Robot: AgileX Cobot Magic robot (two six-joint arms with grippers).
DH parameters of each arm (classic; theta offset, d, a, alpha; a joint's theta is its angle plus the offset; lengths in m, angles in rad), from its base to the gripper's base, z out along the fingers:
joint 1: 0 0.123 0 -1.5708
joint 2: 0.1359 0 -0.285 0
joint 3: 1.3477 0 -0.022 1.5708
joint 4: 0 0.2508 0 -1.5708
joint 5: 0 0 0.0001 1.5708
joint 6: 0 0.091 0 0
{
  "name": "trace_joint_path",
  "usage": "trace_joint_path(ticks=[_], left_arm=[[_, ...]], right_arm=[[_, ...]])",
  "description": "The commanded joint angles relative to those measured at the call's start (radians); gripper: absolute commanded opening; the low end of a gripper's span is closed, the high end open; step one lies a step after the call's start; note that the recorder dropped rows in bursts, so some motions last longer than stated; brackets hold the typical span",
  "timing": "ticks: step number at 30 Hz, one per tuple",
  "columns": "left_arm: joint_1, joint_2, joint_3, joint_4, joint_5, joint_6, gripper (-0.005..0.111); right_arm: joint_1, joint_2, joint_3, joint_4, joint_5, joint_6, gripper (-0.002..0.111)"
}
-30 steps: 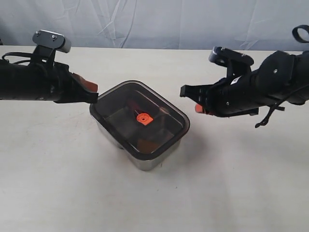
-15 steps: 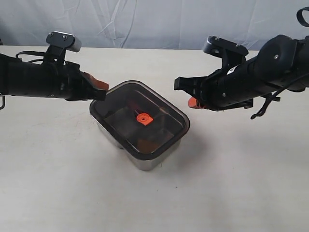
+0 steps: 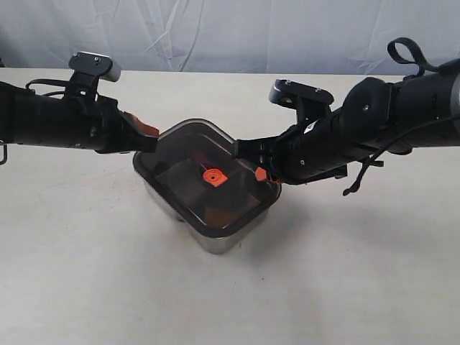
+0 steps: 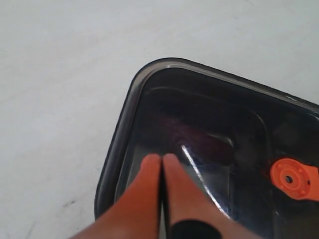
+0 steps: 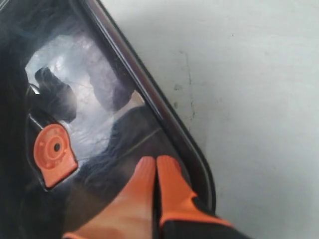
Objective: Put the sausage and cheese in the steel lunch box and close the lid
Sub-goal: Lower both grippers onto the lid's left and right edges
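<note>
the steel lunch box [image 3: 215, 241] sat mid-counter [image 3: 86, 287] with the dark lid [image 3: 188, 164] on top, its orange valve [image 3: 213, 175] at the centre. the contents were too dim to tell. the right gripper [image 3: 260, 172], fingers pinched together and empty, hung over the lid's right edge. the left gripper [image 3: 147, 138], likewise pinched, hung over its far left corner.

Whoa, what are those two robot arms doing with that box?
The dark lid already sits on the steel lunch box. The left claw and the right claw are both shut. Their orange tips are over opposite ends of the lid, one on each side of the orange valve. They look to be moving in to press the lid down to seal it. What is inside is too dim to make out.
</note>
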Motion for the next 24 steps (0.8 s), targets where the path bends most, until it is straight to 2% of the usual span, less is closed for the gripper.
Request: trace_joint_path(ticks=[1, 9, 24], left_arm=[[0.002, 0.030, -0.003, 0.005, 0.007, -0.017, 0.000], [0.000, 0.121, -0.003, 0.029, 0.028, -0.042, 0.000], [0.000, 0.162, -0.003, 0.031, 0.038, -0.046, 0.000]], right_arm=[[0.006, 0.031, 0.004, 0.003, -0.003, -0.002, -0.001], [0.006, 0.030, 0.004, 0.007, -0.003, -0.002, -0.001], [0.006, 0.118, 0.004, 0.011, 0.007, -0.002, -0.001]])
